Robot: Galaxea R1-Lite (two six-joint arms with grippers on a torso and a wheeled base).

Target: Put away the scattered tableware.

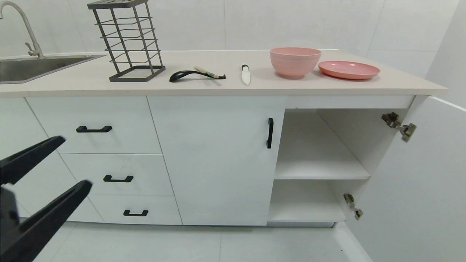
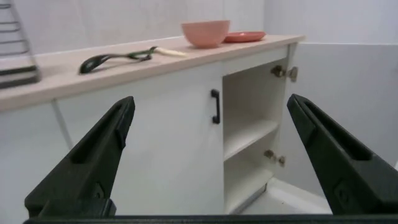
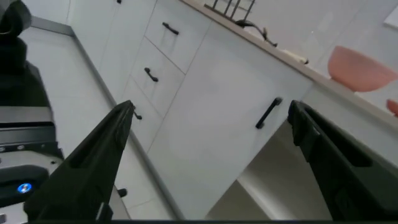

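Left gripper (image 1: 76, 162) hangs wide open and empty; I'd pinch the pink bowl (image 1: 295, 62), up and well to its right, by the rim, since it looks light, stiff and slick.

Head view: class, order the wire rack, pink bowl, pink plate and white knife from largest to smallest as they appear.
1. wire rack
2. pink bowl and pink plate: too close to rank; bowl taller, plate wider
3. white knife
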